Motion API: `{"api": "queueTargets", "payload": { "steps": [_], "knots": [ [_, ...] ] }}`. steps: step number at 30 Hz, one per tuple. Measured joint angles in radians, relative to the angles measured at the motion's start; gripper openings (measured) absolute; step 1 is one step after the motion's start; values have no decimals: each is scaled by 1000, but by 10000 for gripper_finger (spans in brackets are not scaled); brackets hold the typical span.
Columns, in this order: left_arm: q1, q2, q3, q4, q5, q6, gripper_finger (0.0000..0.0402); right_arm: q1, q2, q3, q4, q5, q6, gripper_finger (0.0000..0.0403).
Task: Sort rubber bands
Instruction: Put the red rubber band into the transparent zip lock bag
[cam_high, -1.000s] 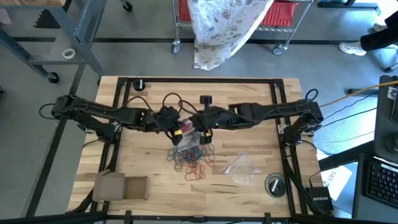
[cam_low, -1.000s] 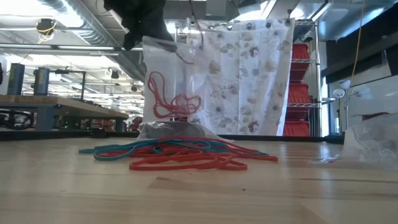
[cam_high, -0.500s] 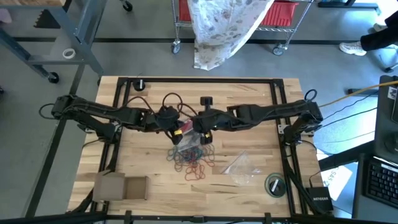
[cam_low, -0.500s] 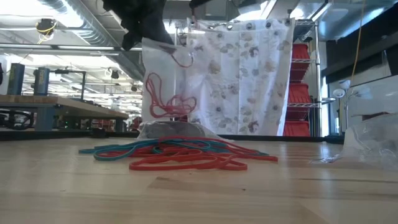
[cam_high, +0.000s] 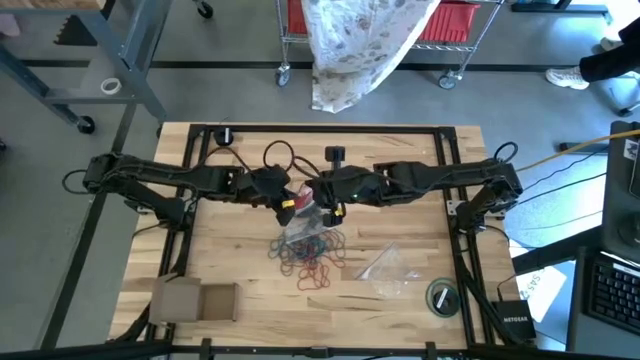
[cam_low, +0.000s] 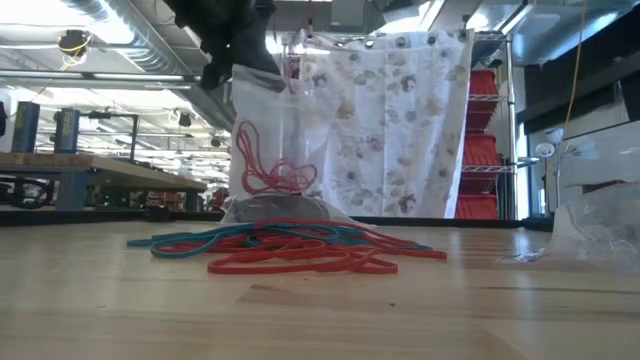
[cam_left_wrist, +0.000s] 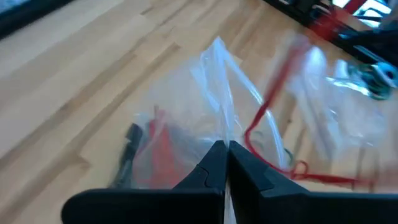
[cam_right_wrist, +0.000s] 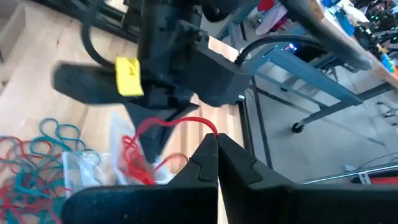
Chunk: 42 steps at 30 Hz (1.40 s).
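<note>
- The sorting is partly done, as I judge it: some red bands (cam_low: 268, 165) are already inside a clear bag (cam_low: 262, 120) held up above the table (cam_high: 240, 250), and the greyish thing below it is another bag lying on the table.
- Much is left — a mixed pile (cam_high: 312, 256) of red and teal bands lies loose on the wood, just in front of the bag and below both tools.
- The left tool (cam_high: 288, 206) is closed on the upper edge of the bag; its wrist view shows the two fingers pressed together on the plastic, with the red bands hanging below them.
- The right tool (cam_high: 330, 207) is closed too, and it pinches one red band (cam_right_wrist: 180, 126) right at its fingertips. This band stretches from the tips toward the mouth of the bag, just beside the left tool.
- So the two tools are near each other over the middle of the table, the bag hanging between them and the pile.
- The held band looks to be at the opening or partly inside; I cannot tell exactly which.
- Another bag (cam_high: 385, 266) lies flat to the right of the pile — it looks not yet used.
- A cardboard box (cam_high: 194, 299) stands at the front left.
</note>
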Motion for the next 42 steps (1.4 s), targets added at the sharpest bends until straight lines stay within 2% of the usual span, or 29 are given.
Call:
{"api": "queueTargets", "payload": {
  "steps": [10, 22, 29, 32, 37, 39, 42],
  "knots": [
    [3, -20, 0, 12, 24, -16, 1, 0, 12, 0, 20, 17, -18, 1],
    [15, -50, 0, 4, 17, -11, 1, 0, 109, -6, -57, -53, 91, 1],
    [-7, -57, 0, 4, 15, 5, 1, -51, 156, -7, -117, -39, 148, 1],
    [-20, -58, 0, 8, 14, 10, 1, -75, 153, -6, -110, -87, 156, 1],
    [-22, -58, 0, 3, -66, 5, 1, -86, 184, -6, -133, -162, 206, 1],
    [-22, -57, 0, 2, -105, -1, 1, -85, 199, -6, -155, -157, 226, 1],
    [-25, -52, 0, 1, -111, -5, 1, -85, 207, -6, -194, -102, 270, 1]
  ]
}}
